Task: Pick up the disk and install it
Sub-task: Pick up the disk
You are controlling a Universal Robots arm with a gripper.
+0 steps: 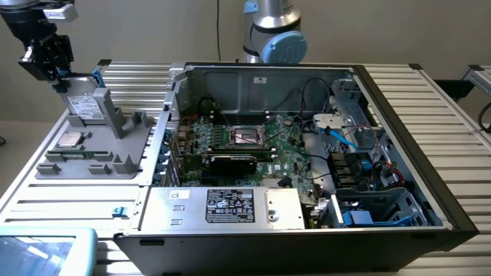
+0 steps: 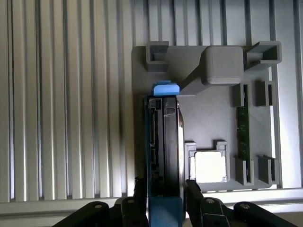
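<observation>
Right now your gripper pinches the disk between its fingers, standing on edge in the grey fixture. You can't read the print on its white label.

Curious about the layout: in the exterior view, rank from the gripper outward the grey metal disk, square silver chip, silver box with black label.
1. The disk, clamped in the gripper.
2. The chip, on the grey tray.
3. The box, inside the case, exterior view's right.

Surface: ribbed metal table | directly on it: grey holder tray, open computer case
</observation>
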